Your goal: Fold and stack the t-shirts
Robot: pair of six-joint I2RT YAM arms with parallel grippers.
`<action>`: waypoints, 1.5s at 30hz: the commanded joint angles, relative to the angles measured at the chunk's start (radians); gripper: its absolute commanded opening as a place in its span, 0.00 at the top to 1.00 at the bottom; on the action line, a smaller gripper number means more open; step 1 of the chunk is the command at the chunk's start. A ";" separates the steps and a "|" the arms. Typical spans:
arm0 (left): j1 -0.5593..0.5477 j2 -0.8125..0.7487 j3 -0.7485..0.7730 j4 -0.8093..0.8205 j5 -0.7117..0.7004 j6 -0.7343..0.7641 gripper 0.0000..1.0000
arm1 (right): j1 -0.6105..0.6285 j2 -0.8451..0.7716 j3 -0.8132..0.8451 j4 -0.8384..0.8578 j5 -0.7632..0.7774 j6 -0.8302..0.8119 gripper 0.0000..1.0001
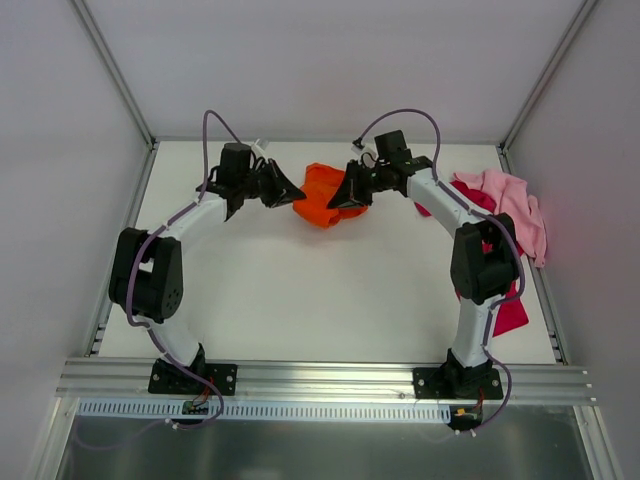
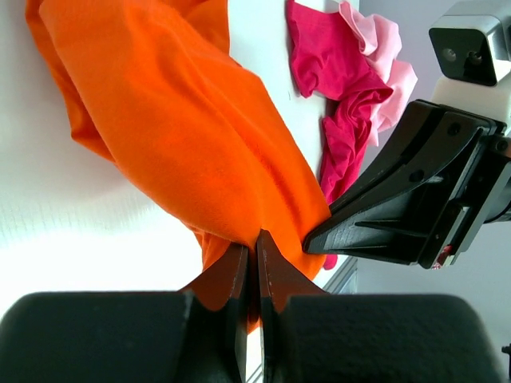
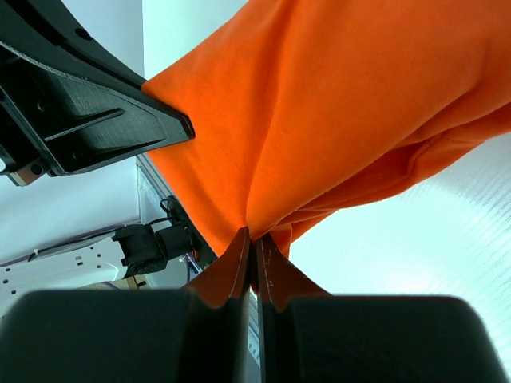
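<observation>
The orange t-shirt [image 1: 320, 196] is held up bunched over the back middle of the table, between both grippers. My left gripper [image 1: 296, 192] is shut on its left edge; cloth is pinched between the fingertips in the left wrist view [image 2: 255, 239]. On the other side my right gripper [image 1: 338, 196] is shut on the shirt's right edge, the fabric [image 3: 335, 120] spreading from its tips [image 3: 253, 238]. The pink t-shirt [image 1: 510, 205] and the magenta-red t-shirt [image 1: 508, 310] lie crumpled at the right edge, also seen in the left wrist view as the pink shirt [image 2: 383, 48] and the magenta-red shirt [image 2: 327, 64].
White walls with metal posts close off the back and sides. An aluminium rail [image 1: 320, 378] runs along the near edge by the arm bases. The right arm's forearm [image 1: 455, 205] crosses over the magenta-red cloth.
</observation>
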 commanded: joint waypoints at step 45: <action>0.012 0.482 0.615 -0.208 -0.089 0.014 1.00 | -0.059 0.289 0.424 -0.231 0.249 -0.057 0.99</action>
